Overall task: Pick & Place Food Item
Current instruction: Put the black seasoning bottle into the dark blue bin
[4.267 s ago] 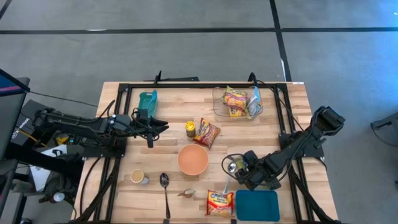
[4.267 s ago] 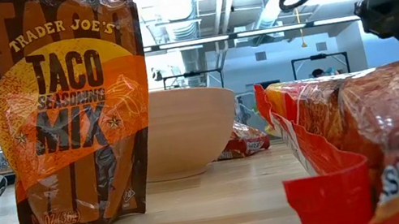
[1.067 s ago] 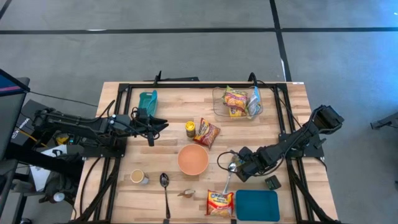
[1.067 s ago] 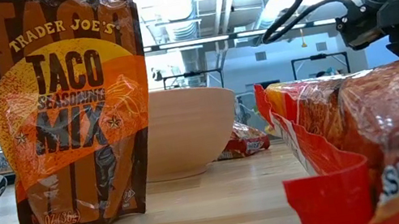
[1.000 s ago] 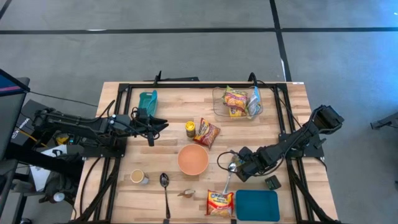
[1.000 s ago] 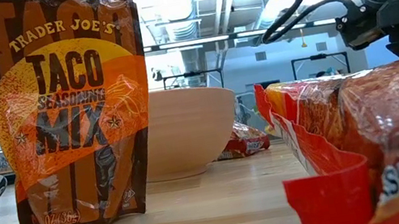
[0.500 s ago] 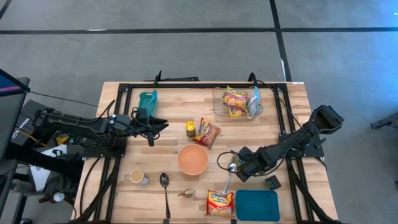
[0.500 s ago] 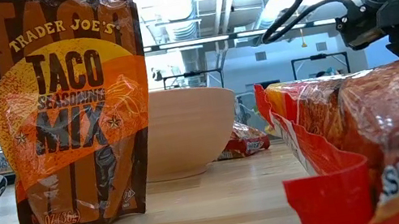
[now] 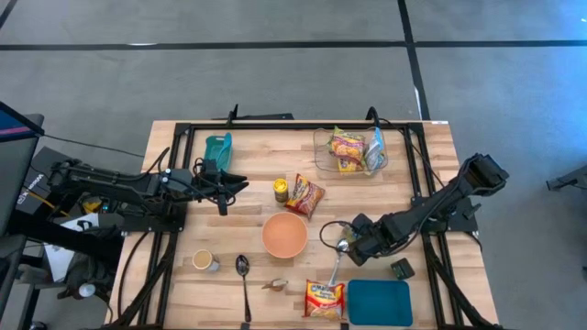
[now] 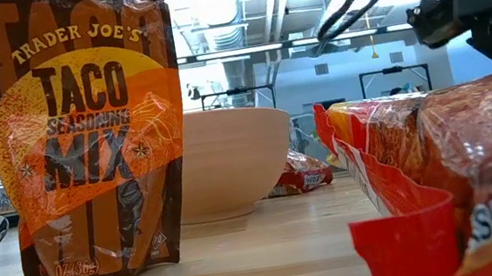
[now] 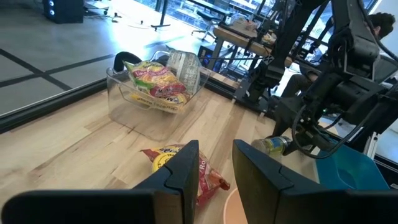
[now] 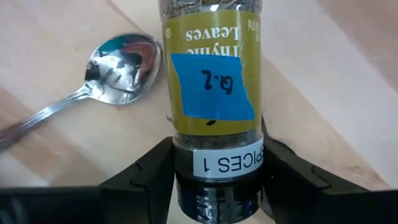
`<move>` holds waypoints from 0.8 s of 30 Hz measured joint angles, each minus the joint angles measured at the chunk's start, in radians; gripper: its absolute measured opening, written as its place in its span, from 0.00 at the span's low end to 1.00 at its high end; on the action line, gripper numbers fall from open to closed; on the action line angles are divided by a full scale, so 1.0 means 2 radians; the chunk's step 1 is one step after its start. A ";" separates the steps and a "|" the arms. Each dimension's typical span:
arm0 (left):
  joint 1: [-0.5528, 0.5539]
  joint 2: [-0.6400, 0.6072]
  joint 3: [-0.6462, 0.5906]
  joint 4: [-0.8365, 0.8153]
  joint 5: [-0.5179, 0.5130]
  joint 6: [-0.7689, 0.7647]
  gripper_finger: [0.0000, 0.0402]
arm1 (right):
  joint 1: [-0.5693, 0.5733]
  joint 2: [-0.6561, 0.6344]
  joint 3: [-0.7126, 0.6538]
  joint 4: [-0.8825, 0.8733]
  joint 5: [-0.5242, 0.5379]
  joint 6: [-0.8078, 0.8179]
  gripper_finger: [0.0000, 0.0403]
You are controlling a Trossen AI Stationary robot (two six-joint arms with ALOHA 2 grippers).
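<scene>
Right arm's edged up a touch; right gripper (image 9: 351, 247) clamps the jar (image 12: 212, 93) beside the spoon (image 12: 118, 65); left gripper (image 9: 227, 186) waits, fingers slightly apart.

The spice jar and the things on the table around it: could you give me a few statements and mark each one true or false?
1. The right end effector grips a spice jar with a blue tape label. True.
2. The orange bowl holds a packet. False: it is empty in the high view.
3. A spoon lies on the table beside the jar. True.
4. The clear container at the far side of the table is empty. False: it holds food packets.
5. The left end effector is holding the taco seasoning packet. False: nothing sits between its fingers, and it waits at the left side of the table.
</scene>
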 joint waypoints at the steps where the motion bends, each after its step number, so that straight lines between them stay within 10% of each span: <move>1: 0.000 0.000 0.000 0.000 0.000 0.000 0.23 | 0.000 0.000 0.006 -0.003 0.000 -0.004 0.48; 24: 0.000 0.000 0.000 0.003 0.000 0.000 0.23 | -0.005 -0.001 0.180 -0.046 0.081 -0.078 0.48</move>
